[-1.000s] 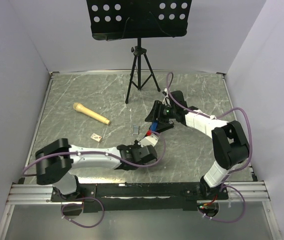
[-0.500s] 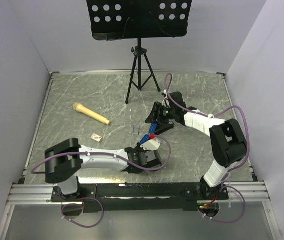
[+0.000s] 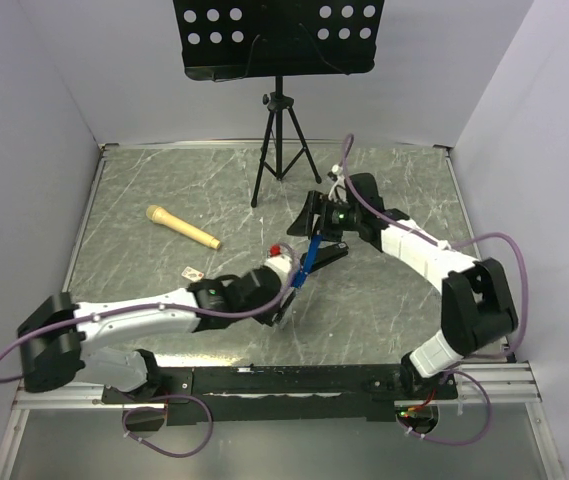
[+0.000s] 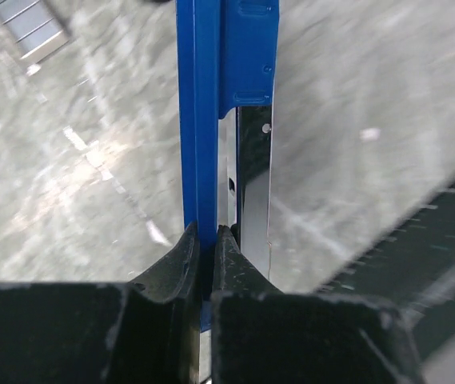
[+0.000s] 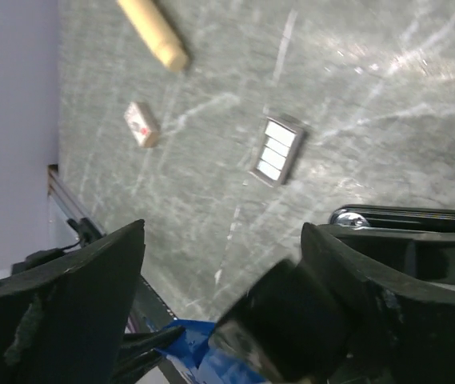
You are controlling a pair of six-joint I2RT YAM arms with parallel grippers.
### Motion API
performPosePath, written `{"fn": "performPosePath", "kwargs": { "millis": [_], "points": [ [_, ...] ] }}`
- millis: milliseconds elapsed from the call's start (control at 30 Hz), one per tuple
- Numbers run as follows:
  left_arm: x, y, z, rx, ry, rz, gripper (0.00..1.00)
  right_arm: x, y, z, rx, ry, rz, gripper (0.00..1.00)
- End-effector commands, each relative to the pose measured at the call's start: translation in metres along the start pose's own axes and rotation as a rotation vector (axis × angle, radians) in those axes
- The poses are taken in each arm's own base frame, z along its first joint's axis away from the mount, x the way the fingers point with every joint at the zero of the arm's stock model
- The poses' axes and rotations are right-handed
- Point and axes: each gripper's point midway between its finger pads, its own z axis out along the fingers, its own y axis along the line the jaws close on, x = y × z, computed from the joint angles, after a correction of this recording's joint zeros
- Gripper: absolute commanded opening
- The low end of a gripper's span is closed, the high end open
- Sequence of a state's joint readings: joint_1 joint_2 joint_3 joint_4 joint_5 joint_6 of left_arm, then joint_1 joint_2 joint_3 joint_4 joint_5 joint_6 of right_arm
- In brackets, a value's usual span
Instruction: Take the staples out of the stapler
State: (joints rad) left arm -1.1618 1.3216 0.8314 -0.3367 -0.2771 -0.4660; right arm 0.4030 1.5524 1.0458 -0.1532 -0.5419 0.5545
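L gripper [image 4: 205, 236]: pinched tight on long blue stapler [image 4: 207, 96] | staple block: flat on marble table [image 5: 371, 96], clear of both grippers, beige card [image 5: 141, 124] at its 10 o'clock; likely light, stiff, slick, so pinch across its long edges | containers: none seen | R gripper [image 5: 223, 232]: spread, staple block at its 1 o'clock

The grey marbled desk [image 3: 164, 180] carries a beige stick [image 3: 182, 227] lying slantwise at the left. A small beige card [image 3: 193, 272] lies nearer the arms, apart from the stick. The little grey block of staples lies flat, apart from the card. A black stand [image 3: 281, 150] is planted at the back on three legs.
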Motion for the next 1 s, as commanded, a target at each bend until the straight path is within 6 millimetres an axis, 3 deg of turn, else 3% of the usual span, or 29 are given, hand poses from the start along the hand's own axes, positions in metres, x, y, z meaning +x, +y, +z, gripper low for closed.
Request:
{"fn": "performPosePath", "kwargs": {
  "millis": [0,100,267,400,667,967],
  "points": [
    [-0.050,-0.036,-0.024,0.315,-0.155,-0.140,0.01,-0.022,0.041,-0.039,-0.093,-0.077,-0.071,0.90],
    [-0.060,-0.041,-0.033,0.405,-0.194,-0.188,0.01,-0.018,0.047,-0.053,-0.102,-0.086,-0.072,0.99],
    [-0.078,-0.040,-0.044,0.503,-0.249,-0.273,0.01,-0.005,0.052,-0.073,-0.102,-0.096,-0.065,1.00],
    [-0.081,-0.039,-0.050,0.559,-0.271,-0.323,0.01,0.004,0.056,-0.091,-0.100,-0.130,-0.069,1.00],
    [-0.078,-0.051,-0.061,0.667,-0.302,-0.261,0.01,0.010,0.050,-0.101,-0.051,-0.134,-0.070,0.97],
    [-0.074,-0.059,-0.080,0.759,-0.354,-0.145,0.01,-0.018,0.042,-0.087,0.004,-0.127,-0.106,0.93]
  ]
}}
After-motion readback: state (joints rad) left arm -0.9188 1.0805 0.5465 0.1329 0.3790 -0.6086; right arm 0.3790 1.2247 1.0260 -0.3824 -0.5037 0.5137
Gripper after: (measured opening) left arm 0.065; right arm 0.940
